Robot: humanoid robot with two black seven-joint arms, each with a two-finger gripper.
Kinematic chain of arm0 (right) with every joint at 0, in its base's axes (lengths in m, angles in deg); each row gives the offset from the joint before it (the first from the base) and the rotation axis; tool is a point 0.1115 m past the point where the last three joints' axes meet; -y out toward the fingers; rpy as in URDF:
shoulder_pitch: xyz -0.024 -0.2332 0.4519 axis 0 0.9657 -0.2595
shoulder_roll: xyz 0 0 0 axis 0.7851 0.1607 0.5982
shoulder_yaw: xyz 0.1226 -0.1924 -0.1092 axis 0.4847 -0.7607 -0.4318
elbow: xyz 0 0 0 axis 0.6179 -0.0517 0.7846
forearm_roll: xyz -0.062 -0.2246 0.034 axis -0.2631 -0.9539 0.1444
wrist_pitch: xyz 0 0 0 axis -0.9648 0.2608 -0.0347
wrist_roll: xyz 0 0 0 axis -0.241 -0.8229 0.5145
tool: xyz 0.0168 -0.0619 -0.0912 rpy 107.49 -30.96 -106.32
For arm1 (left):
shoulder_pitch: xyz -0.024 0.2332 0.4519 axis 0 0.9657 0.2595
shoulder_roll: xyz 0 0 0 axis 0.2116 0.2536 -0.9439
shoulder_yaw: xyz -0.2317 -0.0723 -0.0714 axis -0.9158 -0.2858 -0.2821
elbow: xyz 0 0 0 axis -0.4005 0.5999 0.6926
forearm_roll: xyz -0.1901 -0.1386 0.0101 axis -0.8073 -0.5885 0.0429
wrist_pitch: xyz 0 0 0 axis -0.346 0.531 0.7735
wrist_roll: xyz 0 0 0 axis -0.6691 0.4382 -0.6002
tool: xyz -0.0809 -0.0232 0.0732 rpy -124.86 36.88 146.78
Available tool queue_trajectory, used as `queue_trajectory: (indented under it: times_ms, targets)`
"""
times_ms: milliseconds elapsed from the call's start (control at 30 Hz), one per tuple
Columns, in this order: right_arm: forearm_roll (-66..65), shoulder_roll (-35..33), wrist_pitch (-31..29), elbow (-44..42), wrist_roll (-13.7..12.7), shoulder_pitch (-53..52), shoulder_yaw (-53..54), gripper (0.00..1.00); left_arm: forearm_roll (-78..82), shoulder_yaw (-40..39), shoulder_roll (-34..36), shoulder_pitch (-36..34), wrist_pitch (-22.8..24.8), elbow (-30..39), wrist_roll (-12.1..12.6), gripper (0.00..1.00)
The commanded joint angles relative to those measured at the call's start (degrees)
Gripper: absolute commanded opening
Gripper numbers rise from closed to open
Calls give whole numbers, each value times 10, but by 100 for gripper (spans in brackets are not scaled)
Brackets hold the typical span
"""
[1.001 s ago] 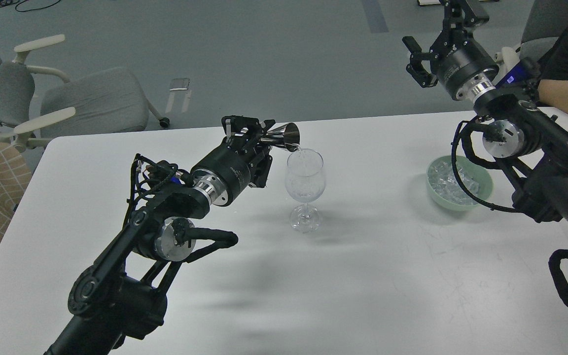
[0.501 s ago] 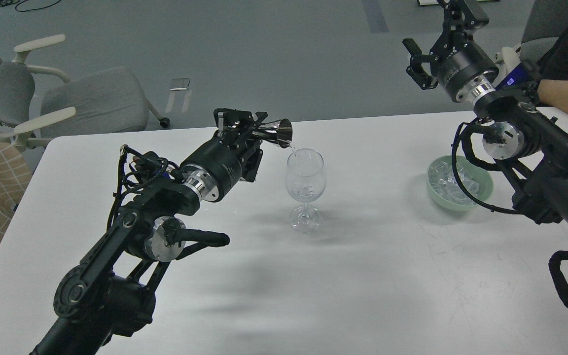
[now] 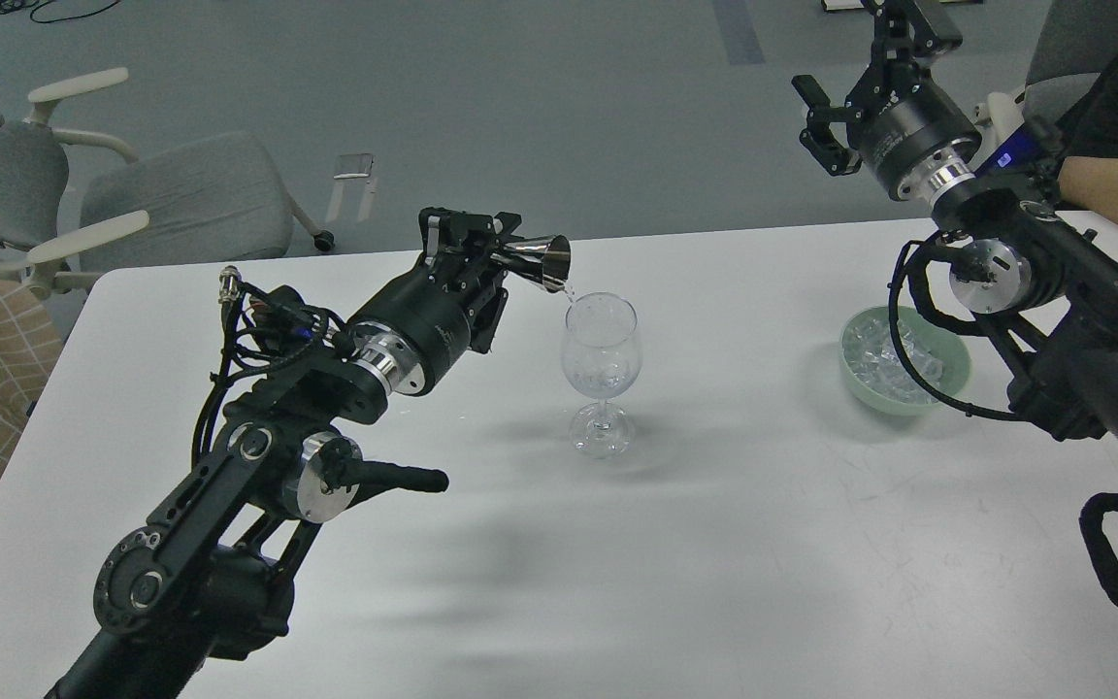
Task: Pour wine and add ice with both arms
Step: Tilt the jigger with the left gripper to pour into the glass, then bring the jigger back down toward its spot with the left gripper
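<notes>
- Left hand (image 3: pixel 481 254): clamped on a small polished steel cone-shaped measuring cup (image 3: pixel 538 262), which lies tipped on its side with its mouth toward the clear stemmed wine glass (image 3: pixel 601 374).
- The cup's lip sits just up and left of the glass rim, near it but not over the bowl's centre. A drop or thin trickle of the wine (image 3: pixel 570 294) shows at the lip; too small to say whether it lands inside.
- The glass stands upright near the middle of the white worktop (image 3: pixel 714 544). Some clear content with glints shows low in its bowl; liquid level cannot be read.
- Judgement: the pour looks at or near its end. Setting the cup down remains.
- Right hand (image 3: pixel 836 116): raised well above the far edge of the worktop, fingers spread wide, holding nothing.
- The ice (image 3: pixel 894 359): a heap of clear glassy cubes in a pale green round bowl (image 3: pixel 947 383) on the right side, well apart from the glass. The right arm's black cable loop crosses in front of the bowl.
- Judgement: the ice step appears not yet begun by the right hand; whether any cube is already in the glass cannot be told.
- Surroundings: grey office chairs (image 3: pixel 132 199) beyond the left far corner; a person's bare forearm (image 3: pixel 1117 194) at the right edge, close to the right arm.
- Obstructions: none between bowl and glass. The tilted cup close to the rim is the one thing a transfer would need to clear.
</notes>
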Motion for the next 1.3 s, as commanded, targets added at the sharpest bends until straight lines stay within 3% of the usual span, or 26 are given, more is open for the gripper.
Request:
queue_trajectory:
  times_ms: [0, 801, 935, 1035, 1168, 1268]
  targets:
    - [-1, 0, 0, 0, 0, 0, 0, 100, 2, 3, 1, -8, 0, 5, 12, 0]
    - [-1, 1, 0, 0, 1, 4, -2, 100, 172, 55, 5, -22, 0, 9, 24, 0]
    - [-1, 1, 0, 0, 1, 5, -2, 100, 207, 67, 9, -28, 0, 9, 60, 0]
    - [-1, 0, -1, -1, 1, 5, -2, 100, 223, 75, 14, -30, 0, 9, 60, 0]
    - [-1, -1, -1, 0, 1, 5, -2, 100, 213, 68, 10, -29, 0, 9, 60, 1]
    - [-1, -3, -1, 0, 1, 5, -2, 100, 121, 33, -14, -26, -6, 9, 60, 2]
